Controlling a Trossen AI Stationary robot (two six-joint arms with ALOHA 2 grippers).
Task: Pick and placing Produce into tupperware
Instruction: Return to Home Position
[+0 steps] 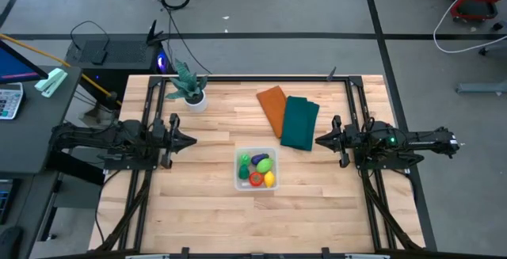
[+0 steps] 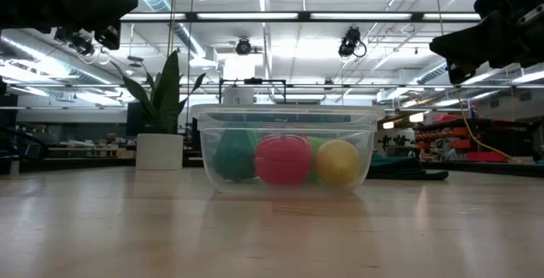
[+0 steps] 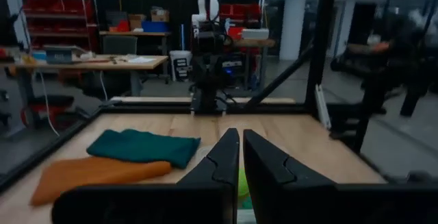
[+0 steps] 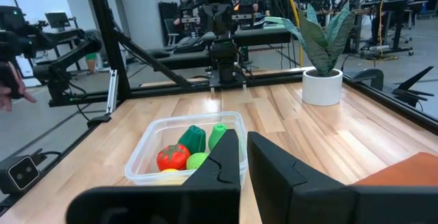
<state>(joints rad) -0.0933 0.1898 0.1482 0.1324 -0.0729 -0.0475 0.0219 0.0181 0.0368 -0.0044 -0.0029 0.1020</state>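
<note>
Tupperware (image 1: 255, 150) sits front and centre on the table (image 1: 198, 211). It is clear, shallow, square, round-cornered and open-topped. All six produce pieces lie inside it. From above, the bright green piece (image 1: 244, 160) and purple piece (image 1: 262, 158) are on its far side. The light green piece (image 1: 264, 166) is just nearer than the purple. The red piece (image 1: 257, 179) and yellow piece (image 1: 270, 179) lie side by side along its near side.

My left gripper (image 1: 192, 141) is out to the tupperware's left and my right gripper (image 1: 318, 140) out to its right. Both are well apart from it, a little farther back, raised off the wood, tips aimed at each other. On each, the fingers are drawn together to a thin slit. They hold nothing and touch nothing.

Behind the tupperware to its right lies the orange cloth (image 1: 272, 105), with the dark green cloth (image 1: 300, 123) lapping over its edge. Farther back to its left stands the potted plant (image 1: 190, 89).

Views: the low one shows dark green, red and yellow in a row through the wall, with purple hidden. Right wrist looks across the tupperware to the plant. Left wrist catches both cloths, and only a green sliver of the produce beside my finger.
</note>
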